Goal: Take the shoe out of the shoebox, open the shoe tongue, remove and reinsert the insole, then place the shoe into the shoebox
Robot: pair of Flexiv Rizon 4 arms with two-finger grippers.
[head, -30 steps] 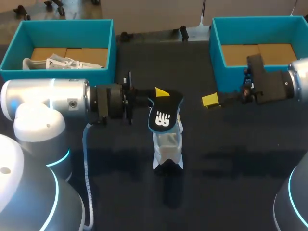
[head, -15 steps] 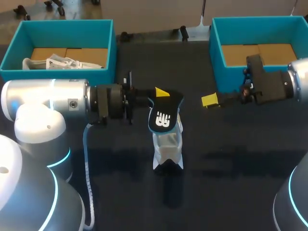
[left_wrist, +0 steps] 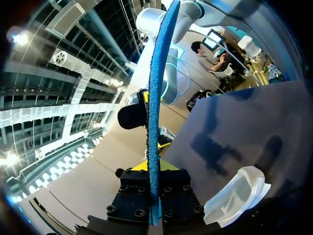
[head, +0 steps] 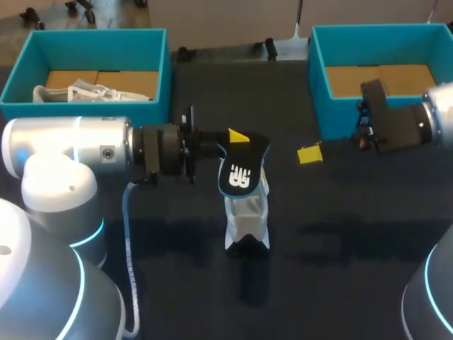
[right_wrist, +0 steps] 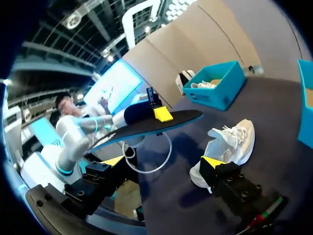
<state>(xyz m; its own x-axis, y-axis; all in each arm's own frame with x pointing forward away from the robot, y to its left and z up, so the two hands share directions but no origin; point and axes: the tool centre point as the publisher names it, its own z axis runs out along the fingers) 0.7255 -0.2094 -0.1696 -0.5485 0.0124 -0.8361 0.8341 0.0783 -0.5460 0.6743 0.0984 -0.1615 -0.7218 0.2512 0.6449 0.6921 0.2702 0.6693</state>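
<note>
Black tabletop [head: 340, 234] spreads under both arms, with a teal box at each far corner. At the middle, the left gripper [head: 237, 136] is pinched on the insole [head: 241, 173], both fingers pressing its thin edge from either side. In the left wrist view the insole rises edge-on from between the fingers, its blue underside showing. From above, its black top with a white mark hangs tilted over the table. Directly beneath it the white shoe [head: 246, 219] lies on the table, outside both boxes, its laces loose in the right wrist view.

The right gripper [right_wrist: 164, 161] has its fingers spread wide, with nothing between them. It hovers just beside the near corner of the right shoebox [head: 318, 78], well apart from the shoe. That box shows only its brown cardboard floor. The left shoebox [head: 166, 71] holds a white bundle [head: 85, 92] lying on its floor; I cannot tell what it is.
</note>
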